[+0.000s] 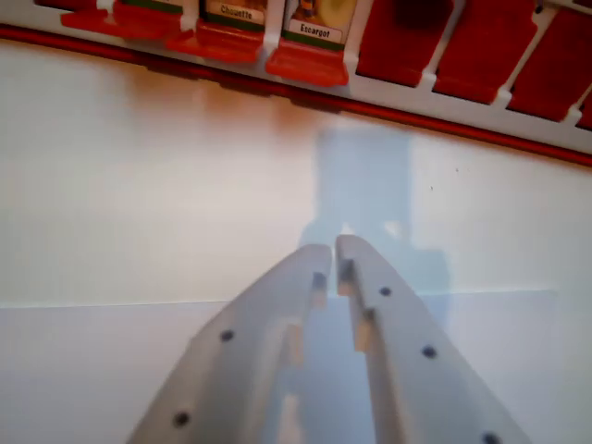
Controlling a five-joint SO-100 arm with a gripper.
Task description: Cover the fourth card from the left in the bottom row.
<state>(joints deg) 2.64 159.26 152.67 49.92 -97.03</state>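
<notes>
Gripper [333,252] clenched and empty above the white bench [139,185]; red game board [444,55] along the far edge, "Escargot" card [319,32] uncovered.

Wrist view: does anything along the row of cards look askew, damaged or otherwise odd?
Nothing stands out as damaged or spilled. The card rack runs tilted across the top only because of the camera angle. Three cards stand uncovered at the wrist view's left, one reading Escargot; the red flaps to its right are up. The gripper holds nothing.
</notes>
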